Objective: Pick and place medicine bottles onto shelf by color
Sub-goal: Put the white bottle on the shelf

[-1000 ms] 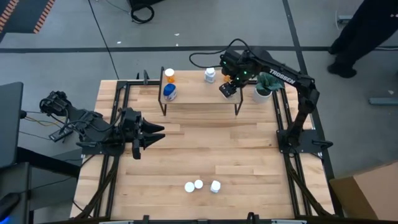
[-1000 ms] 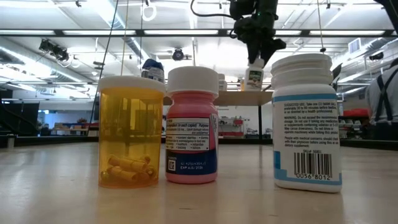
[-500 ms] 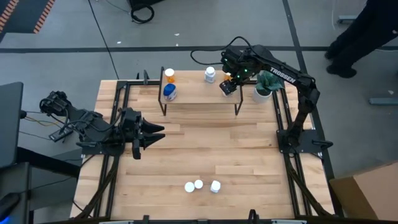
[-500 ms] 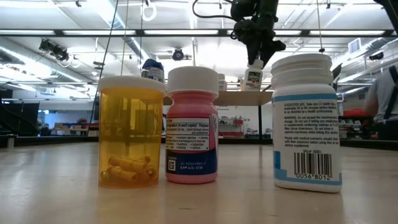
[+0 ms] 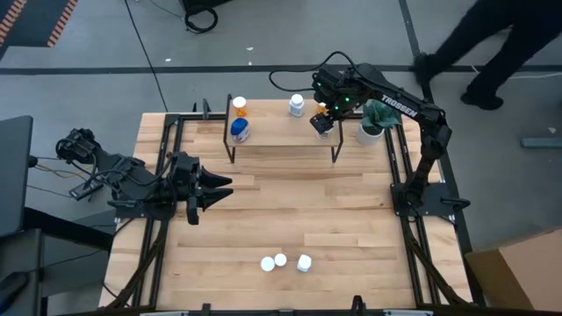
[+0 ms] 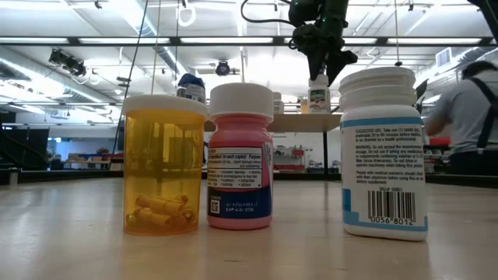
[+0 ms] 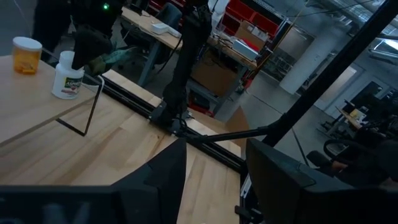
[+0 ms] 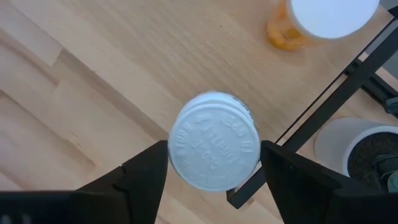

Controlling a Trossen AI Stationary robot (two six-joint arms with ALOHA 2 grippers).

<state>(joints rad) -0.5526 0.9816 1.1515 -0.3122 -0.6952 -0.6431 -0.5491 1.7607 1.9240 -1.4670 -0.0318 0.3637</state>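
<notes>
The shelf (image 5: 281, 133) stands at the table's far middle. On its right end a white medicine bottle (image 8: 214, 146) with a white cap stands upright on its base, also seen as the bottle (image 7: 67, 78) in the left wrist view. My right gripper (image 5: 322, 122) points down over it, open, one finger on each side of the cap with a thin gap. An orange bottle (image 5: 297, 105) stands near it. At the shelf's left end are another orange bottle (image 5: 239, 107) and a blue one (image 5: 239, 130). My left gripper (image 5: 218, 186) waits open at the table's left.
Three bottles stand in a row near the front edge: orange (image 6: 163, 167), pink (image 6: 240, 159), white (image 6: 383, 152). A potted plant (image 5: 373, 123) sits just right of the shelf. A person (image 5: 492, 39) moves on the floor beyond the far right corner.
Both arms have kept still. The person beyond the far right corner has walked toward the left.
</notes>
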